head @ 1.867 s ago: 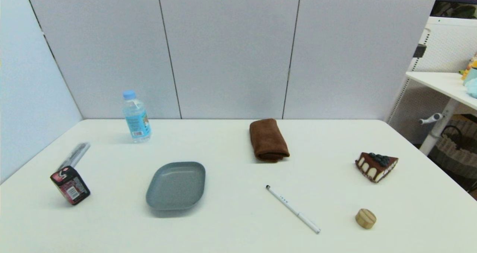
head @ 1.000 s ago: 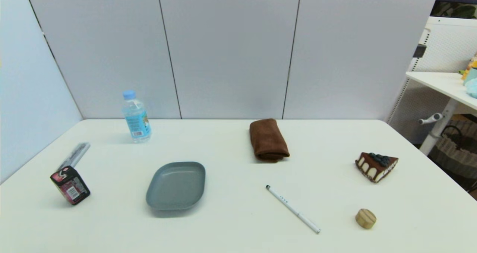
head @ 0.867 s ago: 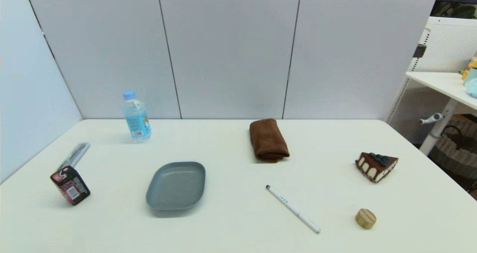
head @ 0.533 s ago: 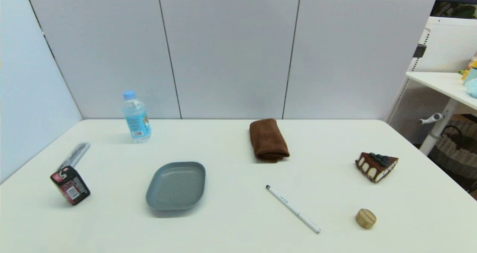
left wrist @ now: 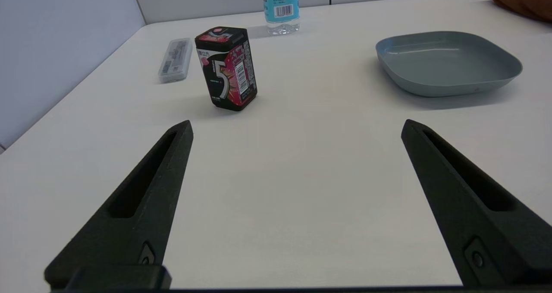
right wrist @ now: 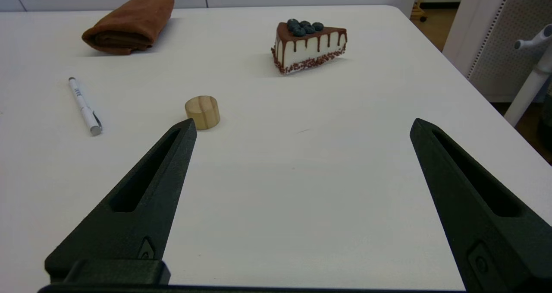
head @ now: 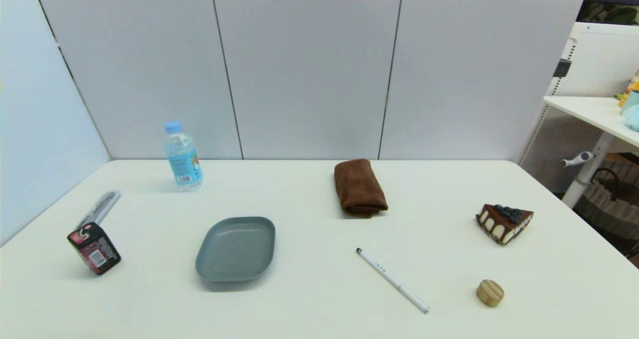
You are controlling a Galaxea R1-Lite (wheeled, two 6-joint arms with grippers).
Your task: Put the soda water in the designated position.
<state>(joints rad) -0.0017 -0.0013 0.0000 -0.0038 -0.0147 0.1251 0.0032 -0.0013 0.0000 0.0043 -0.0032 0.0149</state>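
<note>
My head camera shows neither arm — only the wrist views do. The left gripper (left wrist: 295, 127) and right gripper (right wrist: 302, 124) both hang low over the table's (head: 319, 319) near edge, fingers spread wide, holding nothing. The soda water (head: 182, 157) stands upright at the far left, near the back wall — bare tabletop around it.

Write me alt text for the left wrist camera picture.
The left end effector hovers open over a white table, its two black fingers spread wide. Ahead stand a dark red gum box and, farther back, a soda water bottle, with a grey plate to one side.
</note>
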